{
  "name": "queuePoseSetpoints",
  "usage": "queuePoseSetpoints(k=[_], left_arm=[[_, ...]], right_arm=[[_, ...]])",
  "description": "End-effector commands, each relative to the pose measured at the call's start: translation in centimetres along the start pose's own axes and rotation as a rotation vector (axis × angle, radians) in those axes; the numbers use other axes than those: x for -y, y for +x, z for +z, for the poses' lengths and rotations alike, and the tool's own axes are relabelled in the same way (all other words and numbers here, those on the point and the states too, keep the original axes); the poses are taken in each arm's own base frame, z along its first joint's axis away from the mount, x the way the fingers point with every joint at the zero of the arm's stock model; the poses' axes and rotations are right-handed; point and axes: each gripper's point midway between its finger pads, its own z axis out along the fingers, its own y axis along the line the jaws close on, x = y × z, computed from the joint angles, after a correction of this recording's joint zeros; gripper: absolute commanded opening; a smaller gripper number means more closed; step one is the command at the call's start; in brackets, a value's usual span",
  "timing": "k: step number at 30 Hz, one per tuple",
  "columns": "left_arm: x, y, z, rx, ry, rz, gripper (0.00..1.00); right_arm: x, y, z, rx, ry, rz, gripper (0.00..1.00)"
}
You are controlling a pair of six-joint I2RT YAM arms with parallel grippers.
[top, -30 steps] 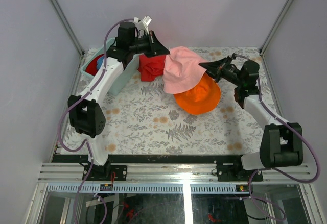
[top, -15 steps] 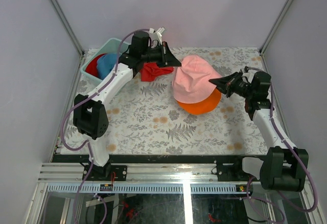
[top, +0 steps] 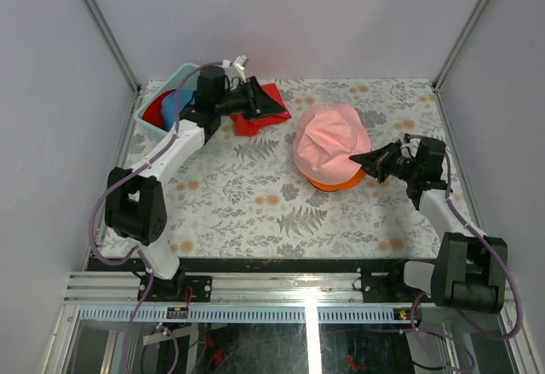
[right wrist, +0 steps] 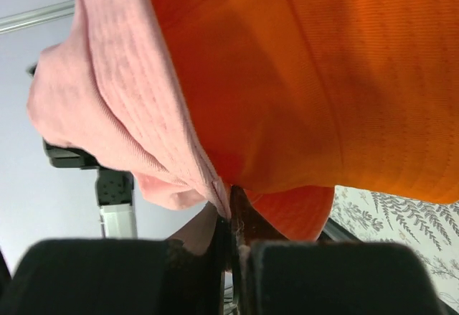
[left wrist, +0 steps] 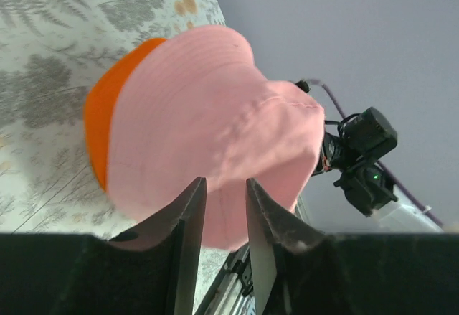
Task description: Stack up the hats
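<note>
The pink hat (top: 330, 141) lies over the orange hat (top: 334, 184), which shows only as a sliver at its near edge. My right gripper (top: 363, 162) is shut on the pink hat's brim (right wrist: 183, 161), with the orange hat (right wrist: 323, 78) right beside it. My left gripper (top: 258, 101) is open and empty, well left of the pair, and its wrist view looks at the pink hat (left wrist: 215, 114) and the orange hat (left wrist: 104, 110) between its fingers (left wrist: 188, 222). The blue hat (top: 174, 106) and the red hat (top: 153, 112) lie in the teal bin.
The teal bin (top: 174, 76) stands at the back left corner. A red cloth (top: 271, 110) lies on the patterned table under and beside my left gripper. Grey walls close in the back and both sides.
The pink hat has come down and to the right until it covers the orange hat, with the right gripper still on its brim. The left gripper has drawn back left, away from it.
</note>
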Motion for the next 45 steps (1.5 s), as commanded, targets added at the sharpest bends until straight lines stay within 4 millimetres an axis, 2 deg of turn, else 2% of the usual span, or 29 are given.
queuePoseSetpoints(k=[1, 4, 6, 7, 10, 14, 21, 25, 29, 37, 40, 45], left_arm=[[-0.4, -3.3, -4.6, 0.189, 0.035, -0.033, 0.29], [-2.4, -1.5, -5.9, 0.187, 0.002, -0.071, 0.31], [-3.5, -0.3, -6.1, 0.172, -0.013, -0.101, 0.32], [-3.8, 0.2, -6.1, 0.164, -0.015, -0.115, 0.32], [-4.6, 1.4, -5.9, 0.147, -0.005, -0.146, 0.32], [-5.0, 1.7, -5.6, 0.149, 0.014, -0.177, 0.3], [-5.4, 2.1, -5.0, 0.143, 0.041, -0.211, 0.29], [-5.7, 2.4, -4.4, 0.129, 0.049, -0.223, 0.28], [-5.7, 2.6, -3.5, 0.107, 0.062, -0.231, 0.26], [-6.1, 2.5, -2.5, 0.084, 0.071, -0.241, 0.24], [-6.6, 2.5, -2.2, 0.071, 0.064, -0.237, 0.24], [-7.6, 2.6, -1.5, 0.071, 0.065, -0.252, 0.24]], right_arm=[[0.2, -0.1, 0.4, -0.05, -0.055, 0.021, 0.0], [0.5, -0.3, 0.7, -0.064, -0.09, 0.048, 0.0], [0.8, -0.3, 0.8, -0.074, -0.1, 0.056, 0.0], [0.8, -0.2, 0.8, -0.077, -0.105, 0.052, 0.03], [0.4, -0.1, 0.5, -0.068, -0.12, 0.023, 0.26], [0.0, -0.6, 0.0, -0.04, -0.087, -0.071, 0.48], [-0.5, -2.5, -1.7, 0.002, 0.046, -0.301, 0.58], [-1.1, -3.6, -2.5, 0.031, 0.086, -0.43, 0.61], [-2.3, -4.6, -2.0, 0.024, 0.042, -0.515, 0.63], [-1.4, -6.6, -0.4, 0.007, -0.032, -0.536, 0.64], [-1.9, -6.9, 0.0, 0.025, -0.108, -0.531, 0.59], [-3.2, -6.8, 0.0, 0.031, -0.233, -0.482, 0.4]])
